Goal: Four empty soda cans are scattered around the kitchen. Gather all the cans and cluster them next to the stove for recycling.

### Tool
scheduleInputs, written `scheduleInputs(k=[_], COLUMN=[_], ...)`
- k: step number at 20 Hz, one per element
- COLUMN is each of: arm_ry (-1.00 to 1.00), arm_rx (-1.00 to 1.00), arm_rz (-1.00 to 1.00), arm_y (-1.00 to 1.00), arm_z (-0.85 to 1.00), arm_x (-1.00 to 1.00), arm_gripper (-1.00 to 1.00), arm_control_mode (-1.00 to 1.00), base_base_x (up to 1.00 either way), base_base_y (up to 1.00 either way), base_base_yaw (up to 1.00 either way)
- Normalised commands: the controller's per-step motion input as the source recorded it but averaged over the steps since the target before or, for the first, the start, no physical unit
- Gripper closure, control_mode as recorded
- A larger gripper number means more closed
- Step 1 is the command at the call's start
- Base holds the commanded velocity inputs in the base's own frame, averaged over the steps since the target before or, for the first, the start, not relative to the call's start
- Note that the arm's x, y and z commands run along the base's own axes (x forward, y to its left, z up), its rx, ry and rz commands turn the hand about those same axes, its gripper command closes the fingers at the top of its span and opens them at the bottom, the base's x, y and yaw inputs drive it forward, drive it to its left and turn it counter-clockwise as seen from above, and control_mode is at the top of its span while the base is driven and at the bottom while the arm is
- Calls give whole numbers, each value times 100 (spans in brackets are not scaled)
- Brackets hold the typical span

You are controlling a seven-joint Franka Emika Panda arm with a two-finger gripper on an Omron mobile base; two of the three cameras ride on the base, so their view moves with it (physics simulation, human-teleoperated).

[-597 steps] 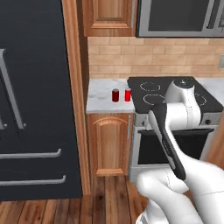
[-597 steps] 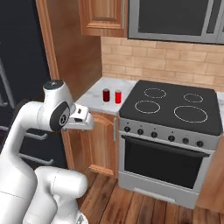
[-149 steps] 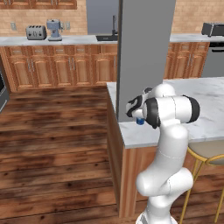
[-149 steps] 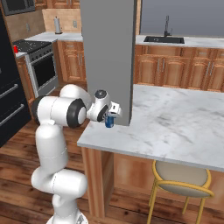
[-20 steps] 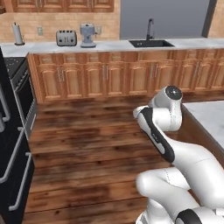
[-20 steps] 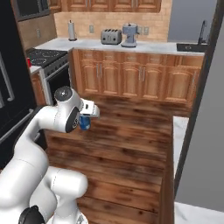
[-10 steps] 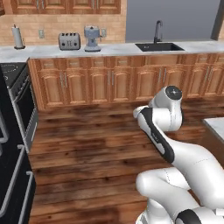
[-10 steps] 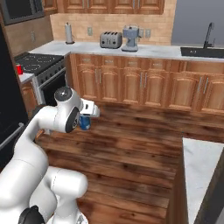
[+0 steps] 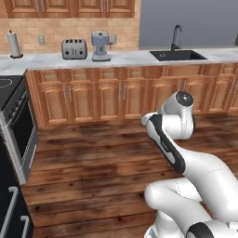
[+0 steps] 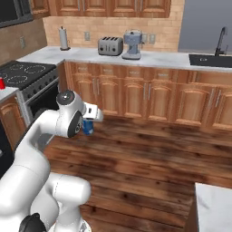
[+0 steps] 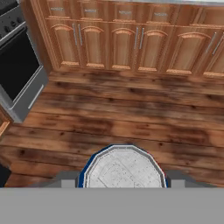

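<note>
The blue soda can (image 11: 122,168) sits upright in the tool (image 11: 122,178), its silver top facing the hand camera at six o'clock in the hand view, with a dark finger tip pressed against each side, so the tool is clamped on the can at a partly closed width. No brand, label or writing can be read on the can or anywhere else in these pictures. The right base view shows the same blue soda can (image 10: 87,127) from the side, carried in the air above the wooden floor (image 10: 149,154) just beyond the arm's white wrist, at about nine o'clock from the picture's middle. In the left base view the arm's bulk covers the tool and can. The stove (image 10: 31,74) stands at ten o'clock in the right base view, its black cooktop marked with white rings, well apart from the carried can; a red soda can (image 10: 2,83) stands on the counter (image 10: 6,94) just beside the stove at the far left edge. The hand view shows the stove's steel oven front (image 11: 19,74) at ten o'clock. Along the back counter (image 9: 121,58) the left base view shows a paper towel roll (image 9: 14,45), toaster (image 9: 74,49), coffee machine (image 9: 100,46) and sink (image 9: 178,55).
</note>
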Motion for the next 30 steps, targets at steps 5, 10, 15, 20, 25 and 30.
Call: scheduleInputs(k=[5,10,15,20,25,30], arm_ry=[0,0,0,0,0,0], arm_rx=[0,0,0,0,0,0], arm_rz=[0,0,0,0,0,0], arm_y=[0,0,0,0,0,0], arm_z=[0,0,0,0,0,0], arm_x=[0,0,0,0,0,0], arm_gripper=[100,100,100,100,100,100], arm_control_mode=[100,100,100,100,100,100], base_base_x=[90,85,76,60,42,29], base_base_y=[19,17,23,31,39,32], base_base_yaw=[0,0,4,11,26,32])
